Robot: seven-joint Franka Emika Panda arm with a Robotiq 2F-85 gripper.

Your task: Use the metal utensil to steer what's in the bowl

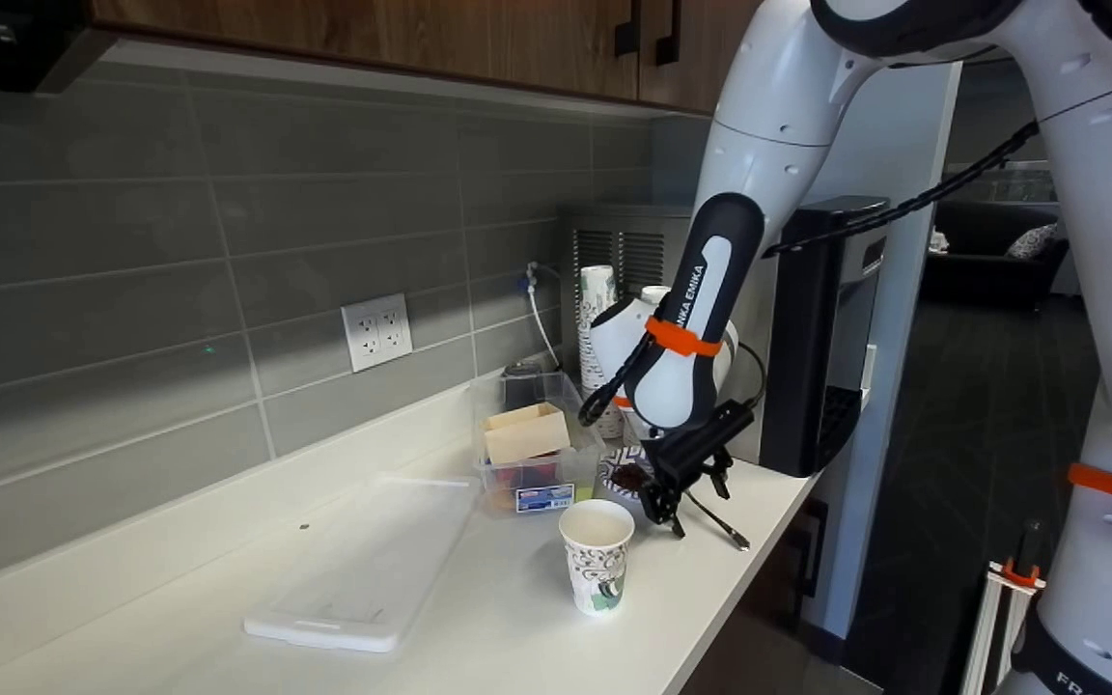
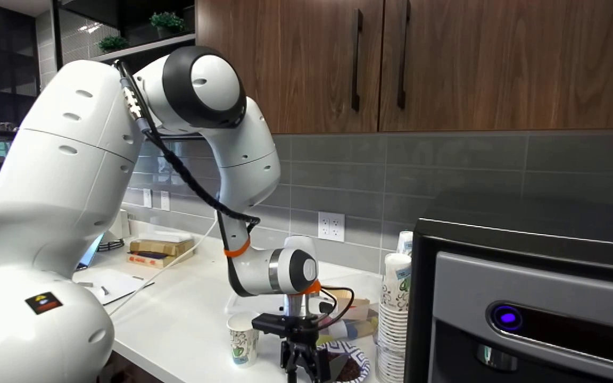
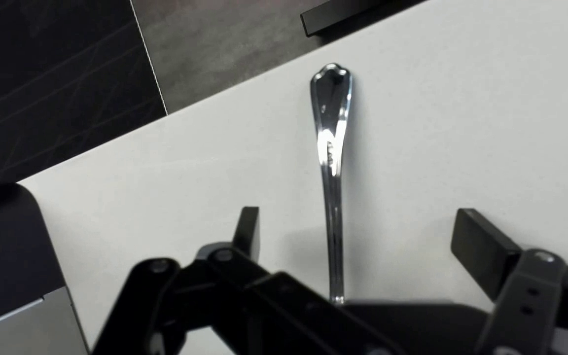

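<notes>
The metal utensil (image 3: 332, 148) lies on the counter, its shiny handle pointing toward the counter edge. Its handle end also shows in an exterior view (image 1: 736, 537). Its other end is hidden behind the gripper in the wrist view. My gripper (image 3: 358, 222) is open, with the handle between its spread fingers, nearer the left one and touching neither. The gripper also shows in both exterior views (image 1: 701, 514) (image 2: 304, 368), low over the counter. The small bowl (image 2: 361, 355) has a blue-and-white patterned rim and dark brown contents. It stands beside the gripper, partly hidden by it, also in an exterior view (image 1: 606, 480).
A white paper cup (image 1: 597, 560) stands near the bowl. A clear bin (image 1: 498, 473) with boxes and a white lid (image 1: 373, 569) lie toward the wall. Stacked cups (image 2: 392, 319) stand beside the black dispenser (image 1: 821, 338). The counter edge (image 3: 165, 116) is close to the handle.
</notes>
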